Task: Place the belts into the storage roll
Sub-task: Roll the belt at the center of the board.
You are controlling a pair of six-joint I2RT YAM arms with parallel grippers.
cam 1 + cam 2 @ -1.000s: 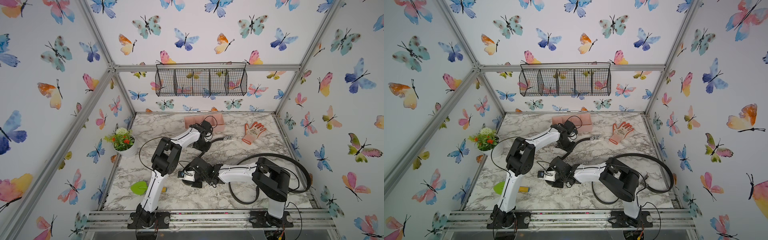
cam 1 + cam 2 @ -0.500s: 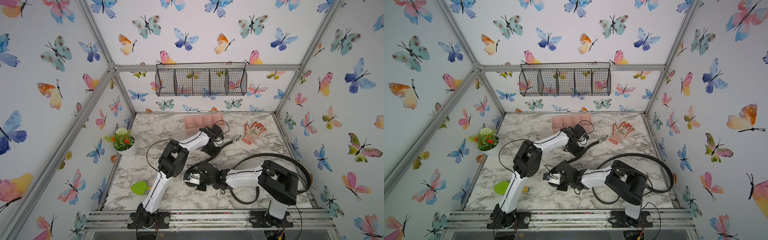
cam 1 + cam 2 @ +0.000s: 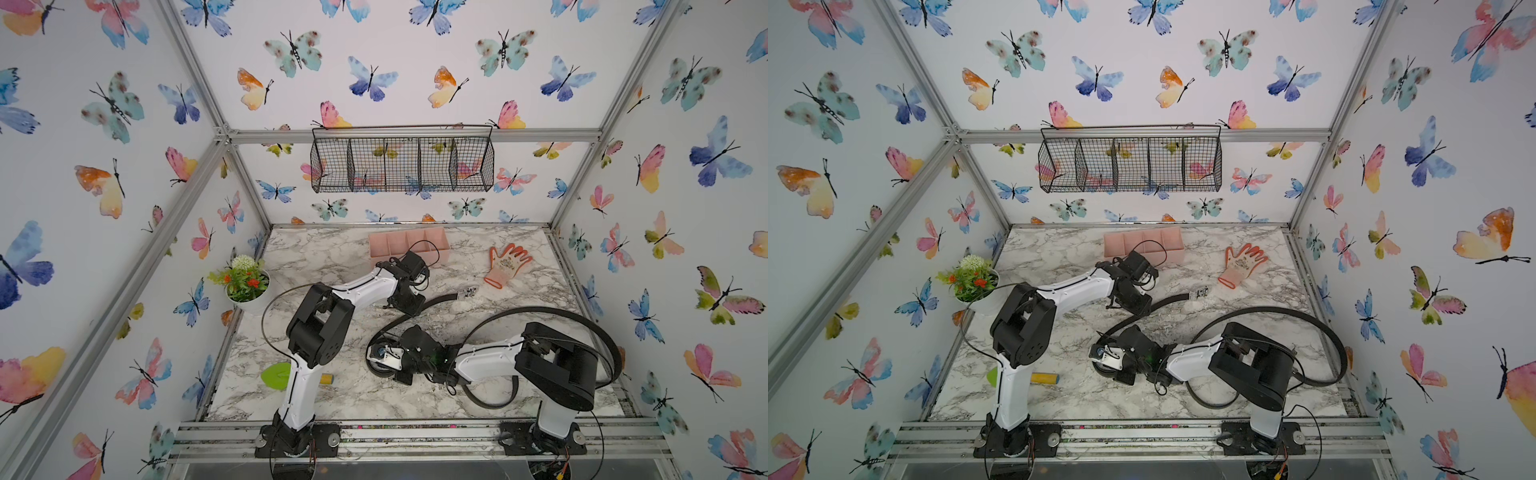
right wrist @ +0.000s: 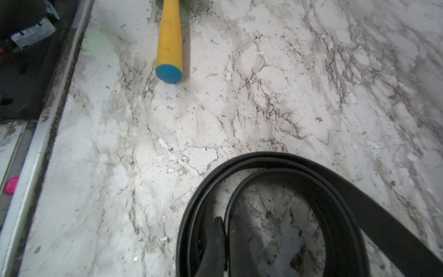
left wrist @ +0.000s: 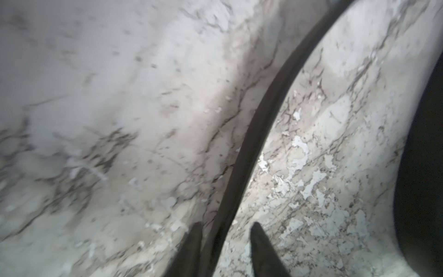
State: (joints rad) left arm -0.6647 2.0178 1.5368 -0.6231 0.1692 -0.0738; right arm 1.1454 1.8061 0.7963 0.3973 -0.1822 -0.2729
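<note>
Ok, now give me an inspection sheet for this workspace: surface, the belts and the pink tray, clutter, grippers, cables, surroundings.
Surface: marble-pattern tabletop, finish chipped in spots.
Job's things: buckled belt lies on the tabletop, curving to a coil at the right gripper; second belt loops around the right arm; pink tray holds no belt.
Clutter: glove, flower pot, green piece, yellow cylinder.
Grippers: left gripper open, straddling the buckled belt; right gripper shut on its coil.
Cables: thin black cable loops off the left arm's wrist.
Surroundings: butterfly walls, aluminium frame, wire basket on back wall, nothing seen inside.
</note>
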